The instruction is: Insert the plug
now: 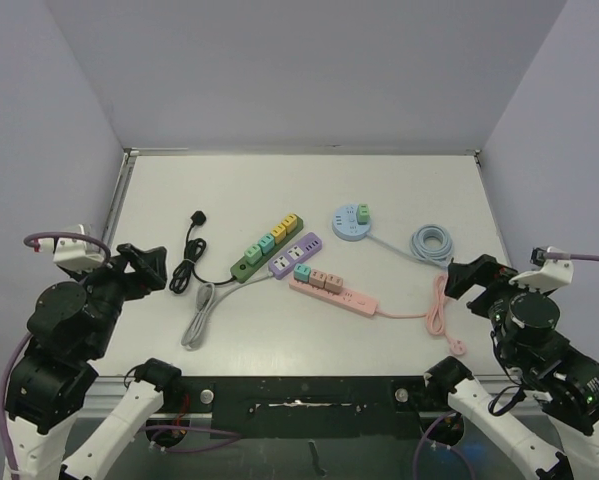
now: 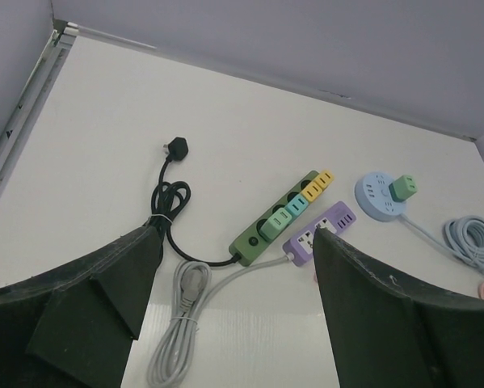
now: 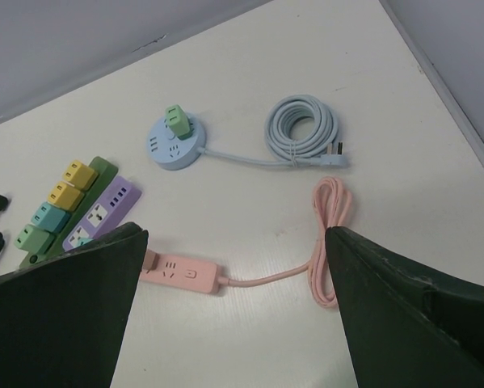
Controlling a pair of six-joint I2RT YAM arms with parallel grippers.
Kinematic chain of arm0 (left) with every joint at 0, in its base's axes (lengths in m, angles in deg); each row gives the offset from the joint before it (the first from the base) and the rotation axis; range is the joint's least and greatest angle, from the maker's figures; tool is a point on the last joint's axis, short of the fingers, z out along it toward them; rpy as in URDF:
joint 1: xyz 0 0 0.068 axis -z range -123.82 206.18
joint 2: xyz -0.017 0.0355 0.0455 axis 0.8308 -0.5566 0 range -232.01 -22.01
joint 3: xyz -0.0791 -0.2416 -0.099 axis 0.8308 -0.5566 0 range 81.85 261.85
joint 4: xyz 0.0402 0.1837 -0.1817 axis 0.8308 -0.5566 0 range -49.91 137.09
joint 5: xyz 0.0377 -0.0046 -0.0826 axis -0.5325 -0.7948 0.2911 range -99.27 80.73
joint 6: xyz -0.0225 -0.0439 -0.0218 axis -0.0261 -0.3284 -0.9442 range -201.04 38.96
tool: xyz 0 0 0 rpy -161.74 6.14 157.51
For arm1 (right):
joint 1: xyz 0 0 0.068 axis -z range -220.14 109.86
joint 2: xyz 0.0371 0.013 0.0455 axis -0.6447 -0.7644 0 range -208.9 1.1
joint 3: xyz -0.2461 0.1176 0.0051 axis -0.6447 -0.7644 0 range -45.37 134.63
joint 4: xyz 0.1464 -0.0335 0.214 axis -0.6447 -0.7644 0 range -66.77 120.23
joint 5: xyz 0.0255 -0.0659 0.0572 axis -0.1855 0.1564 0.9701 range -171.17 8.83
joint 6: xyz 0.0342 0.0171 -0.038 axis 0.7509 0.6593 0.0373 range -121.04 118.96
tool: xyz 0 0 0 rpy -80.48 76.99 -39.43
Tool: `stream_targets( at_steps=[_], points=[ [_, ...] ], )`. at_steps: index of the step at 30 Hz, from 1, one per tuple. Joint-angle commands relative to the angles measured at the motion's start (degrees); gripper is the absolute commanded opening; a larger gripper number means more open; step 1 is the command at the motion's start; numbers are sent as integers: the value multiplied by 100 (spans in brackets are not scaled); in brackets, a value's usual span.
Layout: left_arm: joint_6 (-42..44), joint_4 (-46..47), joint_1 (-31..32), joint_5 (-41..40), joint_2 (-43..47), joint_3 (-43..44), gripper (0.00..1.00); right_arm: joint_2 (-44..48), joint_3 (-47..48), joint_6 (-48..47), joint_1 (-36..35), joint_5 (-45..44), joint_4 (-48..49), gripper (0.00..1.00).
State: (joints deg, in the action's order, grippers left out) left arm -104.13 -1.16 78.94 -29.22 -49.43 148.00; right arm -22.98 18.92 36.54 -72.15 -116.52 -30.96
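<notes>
Tabletop (image 1: 399,180): white, carrying all the sockets and cords.
Left gripper (image 1: 147,264): near left, jaws spread wide, empty.
Right gripper (image 1: 466,277): near right, jaws likewise apart, empty.
Socket units: four, namely green strip (image 1: 247,262), purple strip (image 1: 294,252), pink strip (image 1: 354,298) and round blue hub (image 1: 344,228).
Cords: four, namely black cord (image 1: 184,272), grey cord (image 1: 199,318), pink cord (image 1: 439,305) and blue coil (image 1: 431,243).
Cube adapters (image 1: 266,243): eight, with four on green, three on pink and one on the hub.
Black plug (image 1: 197,217): loose, left of the strips, beyond the left jaws and slightly right. Its long axis runs near-to-far. The left arm is clearly nearer.
</notes>
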Motion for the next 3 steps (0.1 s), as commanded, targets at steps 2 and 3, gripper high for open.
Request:
stream_targets(
  at_steps=[2,3],
  points=[
    [42,228,-18,8,52,13,75,-10,152,103,-65,-216,38,97],
    [35,228,-18,12,52,12,75,-40,172,166,-80,-236,-16,98]
  ],
)
